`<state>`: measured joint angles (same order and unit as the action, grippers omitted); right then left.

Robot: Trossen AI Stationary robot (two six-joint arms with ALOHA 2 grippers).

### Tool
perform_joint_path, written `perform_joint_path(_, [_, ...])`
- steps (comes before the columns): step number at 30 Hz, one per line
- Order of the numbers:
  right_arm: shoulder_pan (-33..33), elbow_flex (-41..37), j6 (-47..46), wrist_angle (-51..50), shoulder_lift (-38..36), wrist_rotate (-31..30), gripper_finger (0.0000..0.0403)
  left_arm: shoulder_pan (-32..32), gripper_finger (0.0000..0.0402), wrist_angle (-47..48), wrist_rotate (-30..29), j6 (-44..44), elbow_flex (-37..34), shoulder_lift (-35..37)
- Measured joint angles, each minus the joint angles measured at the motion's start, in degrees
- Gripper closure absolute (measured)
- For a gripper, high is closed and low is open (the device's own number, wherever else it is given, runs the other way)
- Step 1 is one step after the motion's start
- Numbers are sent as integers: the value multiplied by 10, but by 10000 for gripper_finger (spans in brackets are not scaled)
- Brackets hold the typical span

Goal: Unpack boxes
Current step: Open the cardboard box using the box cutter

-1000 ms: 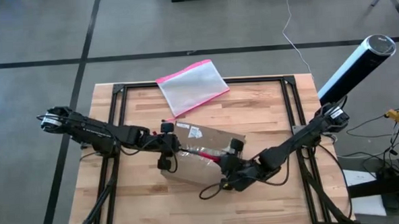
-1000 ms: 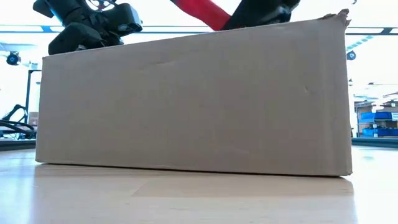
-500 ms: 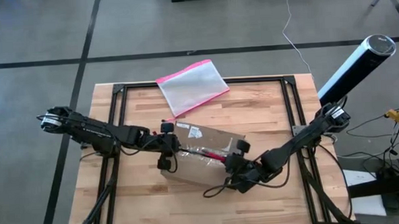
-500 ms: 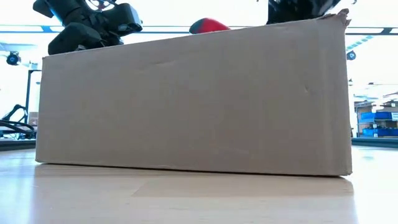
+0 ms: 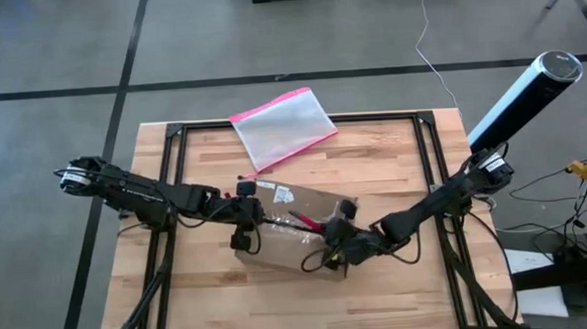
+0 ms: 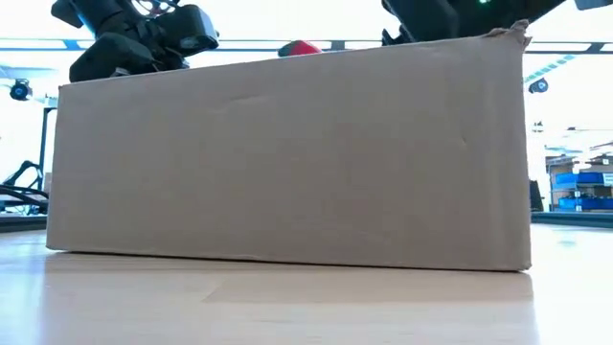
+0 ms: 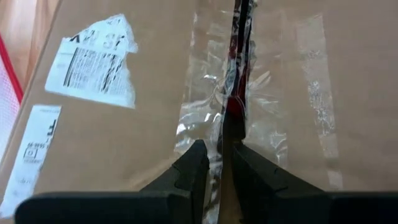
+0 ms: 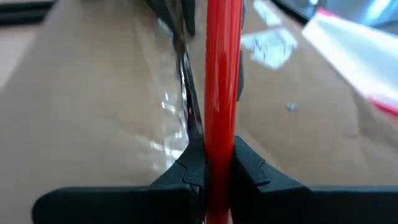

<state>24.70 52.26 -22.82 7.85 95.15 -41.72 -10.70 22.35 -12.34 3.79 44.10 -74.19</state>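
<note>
Cardboard box [image 5: 294,227] lies near the middle of the wooden surface [image 5: 373,161], its taped seam facing up and small white labels [image 7: 96,62] on its top panel. Seen from above, the left pincer [image 5: 244,222] sits at the box's 9 o'clock end, and the right pincer [image 5: 329,254] at its 4 o'clock end, both over the top panel.

In the left wrist view the left pincer [image 7: 217,163] has its two dark fingers drawn almost together, straddling the crinkled clear tape [image 7: 205,93] along the seam with only a thin gap between them; whether they actually pinch tape or flap edge is hard to tell from here.

The right pincer [image 8: 214,163] is clamped on a red tool [image 8: 222,81], a slim red shaft that runs along the seam toward the left pincer. From above, the red tool [image 5: 304,222] lies across the middle of the box top, between the two pincers. In the low view its red tip [image 6: 299,48] just shows over the box's upper edge.

A pink-edged translucent pouch [image 5: 282,126] lies right by the box, at the surface's 12 o'clock edge, partly overhanging it.
</note>
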Motion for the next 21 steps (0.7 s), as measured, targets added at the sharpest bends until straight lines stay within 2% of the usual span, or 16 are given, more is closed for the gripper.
perform_joint_path(12, [-26,0,110,149,1,32,384,0,338,-9,3,-1,0,0])
perform_joint_path(21, [-12,0,94,95,-19,27,384,0,338,-8,5,-3,0,0])
